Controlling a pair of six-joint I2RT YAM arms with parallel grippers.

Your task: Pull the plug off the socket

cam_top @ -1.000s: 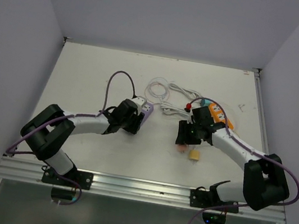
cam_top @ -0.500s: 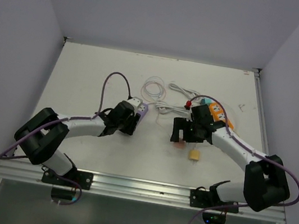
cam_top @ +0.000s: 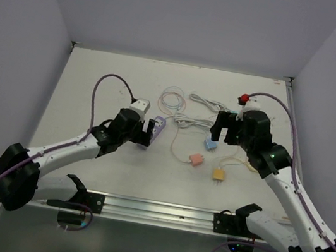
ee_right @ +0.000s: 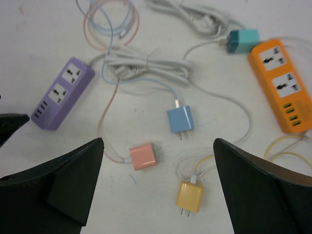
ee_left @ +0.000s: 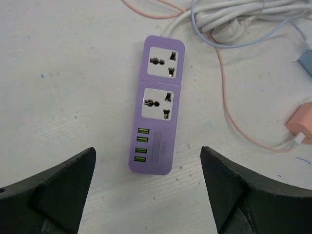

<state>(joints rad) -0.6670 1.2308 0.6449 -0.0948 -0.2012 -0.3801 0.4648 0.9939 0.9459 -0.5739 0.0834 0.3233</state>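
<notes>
Hovering over the middle of the white table (cam_top: 98,83), both arms have bare surface to the left, the back and the near side. Pale walls (cam_top: 44,17) close in on three sides, and a metal rail (cam_top: 154,210) runs along the near edge. The tabletop is matt with a few small marks. The purple socket strip (ee_left: 158,105) lies flat between the spread, empty fingers of the left gripper (ee_left: 146,168), with both of its sockets vacant and four green ports at the near end. The right gripper (ee_right: 157,165) is also wide apart and holds nothing. Below it the blue plug (ee_right: 180,119), the pink plug (ee_right: 143,156) and the yellow plug (ee_right: 190,196) lie loose, well apart from that strip. A bundled white cord (ee_right: 146,66) sits behind them. An orange strip (ee_right: 282,83) lies to the right, with a teal plug (ee_right: 242,40) at its end.
</notes>
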